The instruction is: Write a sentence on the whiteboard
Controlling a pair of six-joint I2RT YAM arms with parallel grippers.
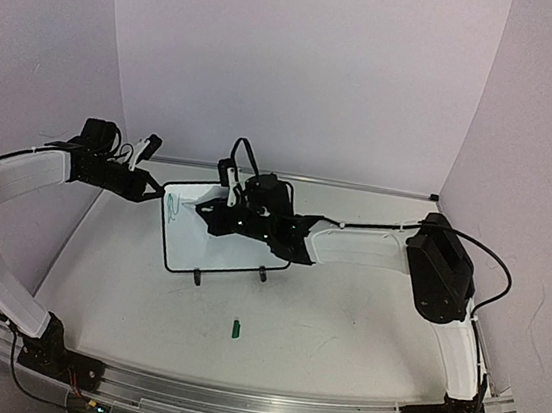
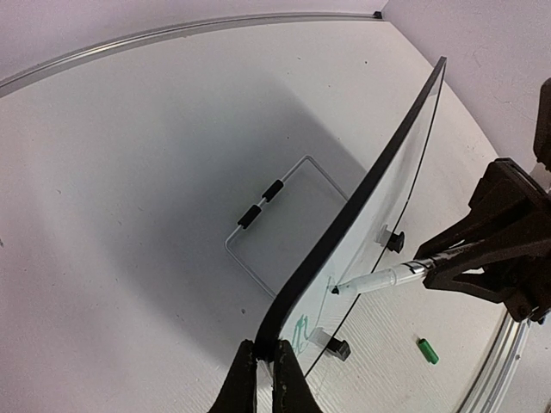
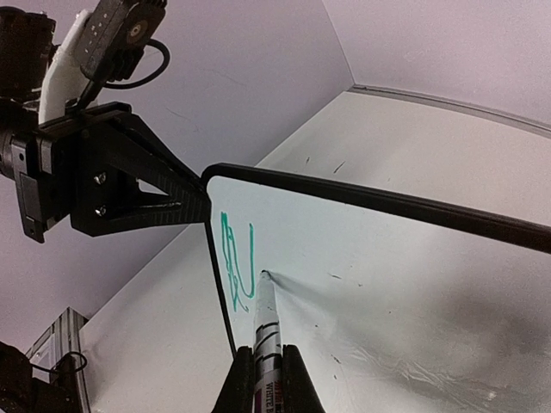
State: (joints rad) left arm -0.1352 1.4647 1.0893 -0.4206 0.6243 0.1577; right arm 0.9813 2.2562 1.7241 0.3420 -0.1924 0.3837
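Note:
The whiteboard [image 1: 200,248] stands tilted on its two black feet at mid-table. My left gripper [image 1: 160,192] is shut on its left upper corner; in the left wrist view the fingertips pinch the black frame [image 2: 339,231] at the left gripper [image 2: 265,348]. My right gripper [image 3: 267,353] is shut on a white marker [image 3: 265,318], whose tip touches the board face just right of a green scrawl [image 3: 232,254]. The first letters of the sentence sit near the board's left edge [image 2: 299,329]. From the left wrist, the marker [image 2: 379,280] slants onto the board.
A small green marker cap [image 1: 237,329] lies on the table in front of the board, also seen as the cap [image 2: 428,351]. A thin wire loop with two black sleeves [image 2: 261,204] sits behind the board. White walls close in on three sides; a metal rail [image 1: 290,176] runs along the back.

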